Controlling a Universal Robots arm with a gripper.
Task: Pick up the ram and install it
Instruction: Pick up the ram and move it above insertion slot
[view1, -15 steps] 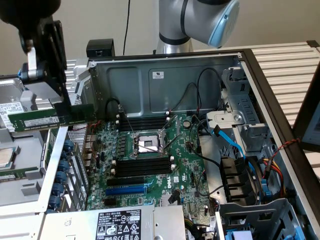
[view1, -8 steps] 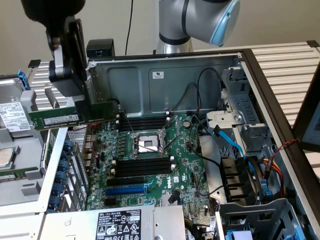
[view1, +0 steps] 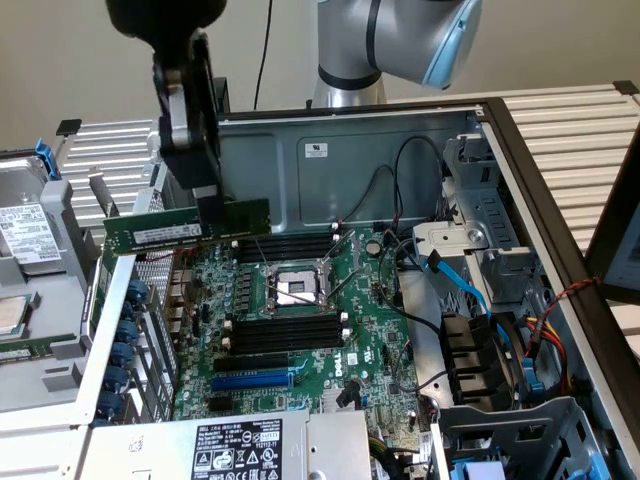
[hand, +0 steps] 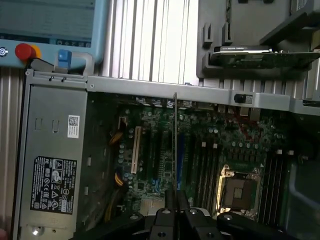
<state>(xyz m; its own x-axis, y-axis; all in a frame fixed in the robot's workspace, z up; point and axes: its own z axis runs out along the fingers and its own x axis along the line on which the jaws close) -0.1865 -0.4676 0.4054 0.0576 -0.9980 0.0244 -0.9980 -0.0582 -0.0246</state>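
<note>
The black two-fingered gripper (view1: 208, 205) on the grey robot arm was found pinched shut on the ram (view1: 160, 232), a long, thin green circuit-board stick with a white label. It gripped the stick near the middle of its upper edge. In the exterior view the ram hung roughly level and clear of the board, above the end of the farther bank of long black memory slots (view1: 285, 245) that lies towards that view's left. It was not seated in any slot. The nearer bank of black slots (view1: 285, 332) lay on the other side of the square silver processor socket (view1: 292, 288), with the blue slot (view1: 255, 380) just beyond. All were mounted on the green motherboard (view1: 370, 340) inside the open grey metal computer case (view1: 400, 150). In the wrist view the ram (hand: 175, 140) appeared edge-on as a thin line running out from the gripper (hand: 176, 197).
</note>
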